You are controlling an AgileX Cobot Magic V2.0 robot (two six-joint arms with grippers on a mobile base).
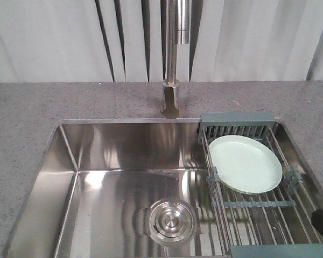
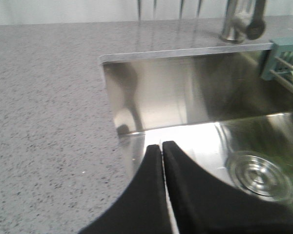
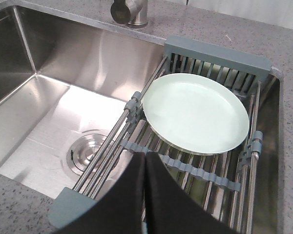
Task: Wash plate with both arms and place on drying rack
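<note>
Plate [image 1: 245,164] sits flat on the drying rack [image 1: 258,207], toward the rack's far end, just short of its grey-green end piece. Left to right: grey counter [image 1: 21,118], steel sink [image 1: 113,183] with the round drain [image 1: 169,220] in its floor, faucet [image 1: 172,64] at the back edge, rack across the sink's right side. My left gripper [image 2: 162,146] is over the sink's left edge, jaws together, holding nothing. My right gripper [image 3: 145,156] hangs over the rack's near half, jaws together, well clear of the plate.
</note>
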